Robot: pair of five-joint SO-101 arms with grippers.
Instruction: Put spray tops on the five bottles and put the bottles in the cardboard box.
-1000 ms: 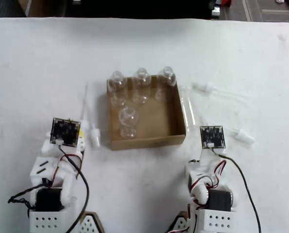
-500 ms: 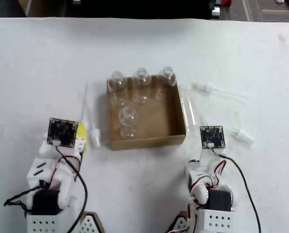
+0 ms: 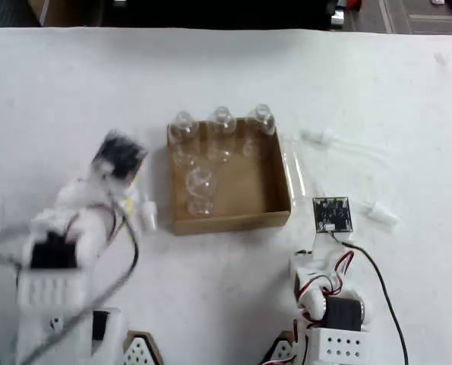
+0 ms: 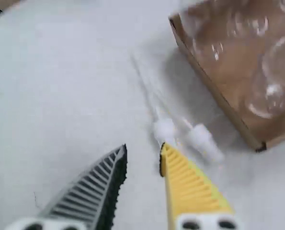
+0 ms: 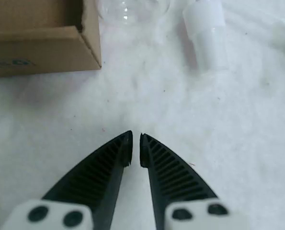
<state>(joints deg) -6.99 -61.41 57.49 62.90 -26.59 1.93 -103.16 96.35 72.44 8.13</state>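
Left end effector (image 4: 143, 158): my fingers stand a little apart and hold nothing. It hangs over bare bench (image 4: 61, 86), near two white spray tops (image 4: 201, 140) lying just beside the left wall of the cardboard box (image 4: 214, 93).

Right end effector (image 5: 135, 139): my fingers are all but together and empty. It sits low over the bench by the box's near right corner.

Box contents: four clear bottles (image 3: 221, 120), three along the far wall and one nearer the middle.

Right of box: two further spray tops (image 3: 380, 214), well apart.
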